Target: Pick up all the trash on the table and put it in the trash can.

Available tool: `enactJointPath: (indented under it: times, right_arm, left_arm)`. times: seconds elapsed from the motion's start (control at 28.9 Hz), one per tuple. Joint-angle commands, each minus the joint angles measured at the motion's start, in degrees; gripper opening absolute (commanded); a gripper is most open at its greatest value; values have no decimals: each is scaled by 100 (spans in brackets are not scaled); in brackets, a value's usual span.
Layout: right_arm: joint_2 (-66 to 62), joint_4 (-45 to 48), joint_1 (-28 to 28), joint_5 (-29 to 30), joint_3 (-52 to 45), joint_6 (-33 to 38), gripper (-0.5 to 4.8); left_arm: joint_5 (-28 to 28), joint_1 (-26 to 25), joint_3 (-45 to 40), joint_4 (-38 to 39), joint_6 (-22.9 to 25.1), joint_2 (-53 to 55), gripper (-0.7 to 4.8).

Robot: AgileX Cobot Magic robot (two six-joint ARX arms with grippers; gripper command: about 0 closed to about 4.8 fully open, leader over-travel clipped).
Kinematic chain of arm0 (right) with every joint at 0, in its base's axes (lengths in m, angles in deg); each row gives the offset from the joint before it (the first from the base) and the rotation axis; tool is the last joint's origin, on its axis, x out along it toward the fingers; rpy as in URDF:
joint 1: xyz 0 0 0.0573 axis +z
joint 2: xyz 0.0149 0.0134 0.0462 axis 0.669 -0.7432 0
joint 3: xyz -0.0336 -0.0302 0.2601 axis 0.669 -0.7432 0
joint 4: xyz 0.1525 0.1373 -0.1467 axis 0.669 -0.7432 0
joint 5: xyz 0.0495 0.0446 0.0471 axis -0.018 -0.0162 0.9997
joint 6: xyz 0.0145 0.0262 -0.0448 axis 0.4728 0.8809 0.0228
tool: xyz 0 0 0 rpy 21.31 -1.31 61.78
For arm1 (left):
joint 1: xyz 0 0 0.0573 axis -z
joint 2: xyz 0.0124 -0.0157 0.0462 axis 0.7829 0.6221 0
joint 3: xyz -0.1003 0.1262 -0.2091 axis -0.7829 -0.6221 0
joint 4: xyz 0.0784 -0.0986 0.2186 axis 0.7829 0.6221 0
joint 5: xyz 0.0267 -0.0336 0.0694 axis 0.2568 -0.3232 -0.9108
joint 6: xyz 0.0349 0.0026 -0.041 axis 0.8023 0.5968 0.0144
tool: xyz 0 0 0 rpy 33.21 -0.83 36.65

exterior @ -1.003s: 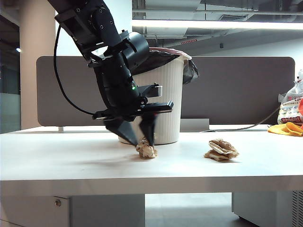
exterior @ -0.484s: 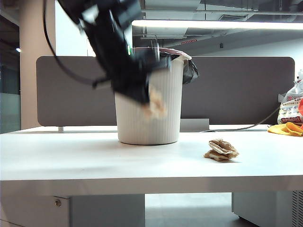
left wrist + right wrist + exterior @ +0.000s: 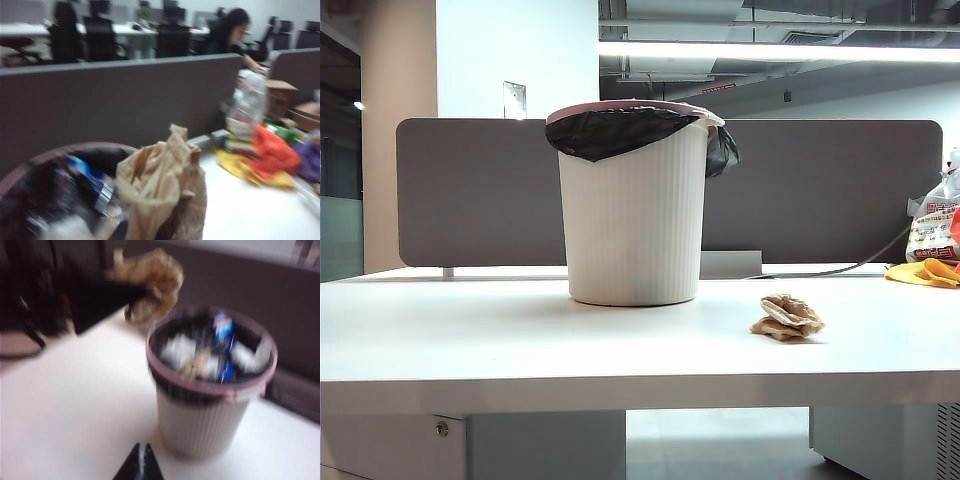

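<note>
Right wrist view: paper wad (image 3: 150, 282) in left tool (image 3: 137, 292), beside trash can (image 3: 202, 425) rim.

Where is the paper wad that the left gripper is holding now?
The paper wad is clamped in the shut left gripper, in the air beside the rim of the trash can, as the right wrist view shows.

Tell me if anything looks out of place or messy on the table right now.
One crumpled paper wad still lies on the table, right of the trash can. The left gripper holds another wad beside the can's rim. The right gripper hangs shut. Nothing spilled.
</note>
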Motion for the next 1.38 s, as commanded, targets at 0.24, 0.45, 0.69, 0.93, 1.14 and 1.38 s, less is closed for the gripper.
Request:
enactJointPath:
  times: [0.24, 0.45, 0.69, 0.93, 1.14, 1.38]
  right_arm:
    - [-111, 822, 7, 173, 35, 170, -4]
    - [-109, 813, 4, 173, 35, 173, -4]
    - [-107, 719, 4, 173, 35, 170, -4]
    - [-111, 719, 4, 166, 35, 166, -4]
    - [-74, 682, 0, 83, 37, 125, -4]
    - [170, -275, -2, -372, 35, 103, -4]
  left_arm:
    - [433, -619, 1451, 264, 90, 1528, -6]
    - [785, -673, 1576, 229, 111, 2068, 357]
    - [229, -664, 1587, 50, 435, 2085, 479]
    - [17, -669, 1609, -66, 450, 1967, 479]
    - [507, -664, 1609, -118, 76, 1711, 479]
    - [2253, -455, 1609, 1038, -315, 1071, 479]
